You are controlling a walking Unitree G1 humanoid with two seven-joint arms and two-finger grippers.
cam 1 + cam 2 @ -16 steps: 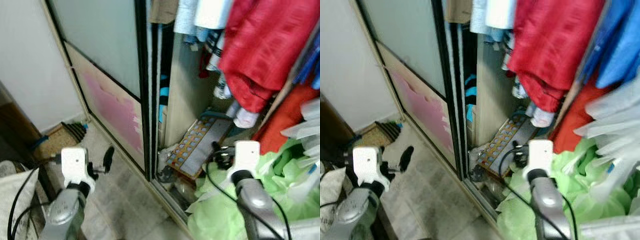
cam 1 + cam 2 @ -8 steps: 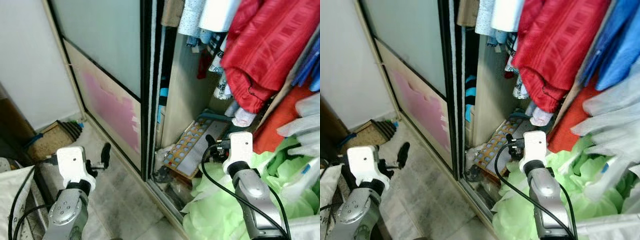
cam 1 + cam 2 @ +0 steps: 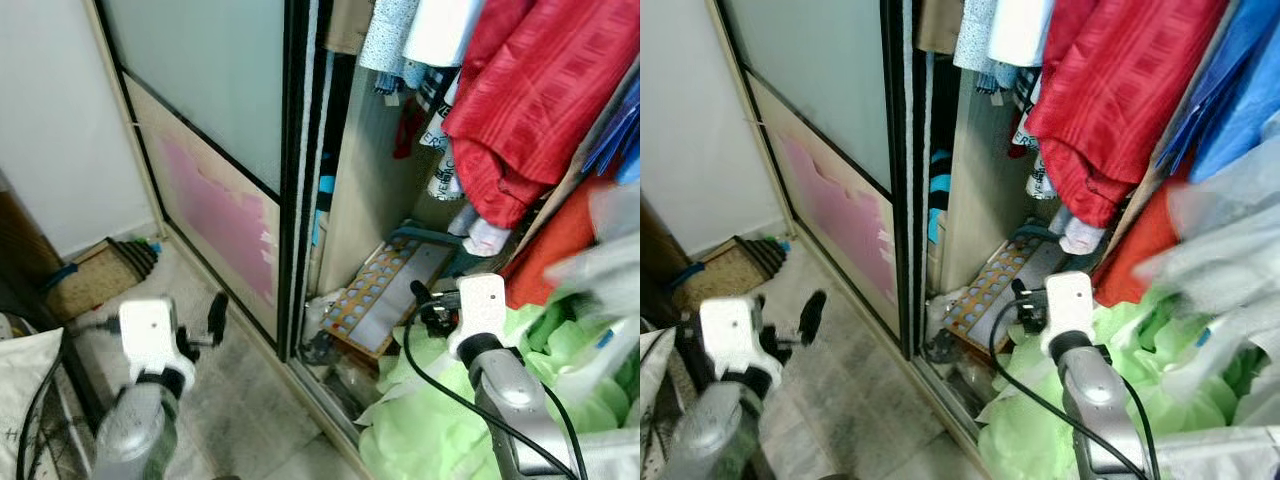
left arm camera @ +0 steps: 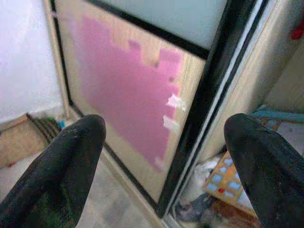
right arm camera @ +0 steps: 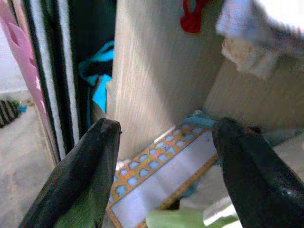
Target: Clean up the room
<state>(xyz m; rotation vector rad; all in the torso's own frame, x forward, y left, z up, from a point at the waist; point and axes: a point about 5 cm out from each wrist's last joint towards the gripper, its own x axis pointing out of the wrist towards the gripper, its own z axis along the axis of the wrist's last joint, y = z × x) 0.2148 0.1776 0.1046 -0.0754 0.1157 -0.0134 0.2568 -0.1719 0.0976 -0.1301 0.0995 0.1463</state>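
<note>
An open wardrobe stands before me, with a red garment [image 3: 540, 90] and other clothes hanging inside. A patterned board [image 3: 385, 295] with orange and blue squares leans on its bottom. Crumpled light-green fabric [image 3: 430, 420] spills out at the lower right. My right gripper [image 5: 164, 161] is open and empty, held just in front of the patterned board [image 5: 156, 178] and above the green fabric. My left gripper [image 4: 164, 156] is open and empty too, high over the floor and facing the sliding door's pink panel [image 4: 123, 90].
The black-framed sliding door [image 3: 220, 130] covers the wardrobe's left part. A brown striped mat [image 3: 95, 275] lies by the wall. A white bag [image 3: 25, 400] sits at the lower left. Small clutter [image 3: 325, 345] lies in the door track. Grey floor [image 3: 250, 400] lies between my arms.
The view has shifted slightly toward the wardrobe. Both grippers stay open and empty in about the same places; the left arm is now blurred.
</note>
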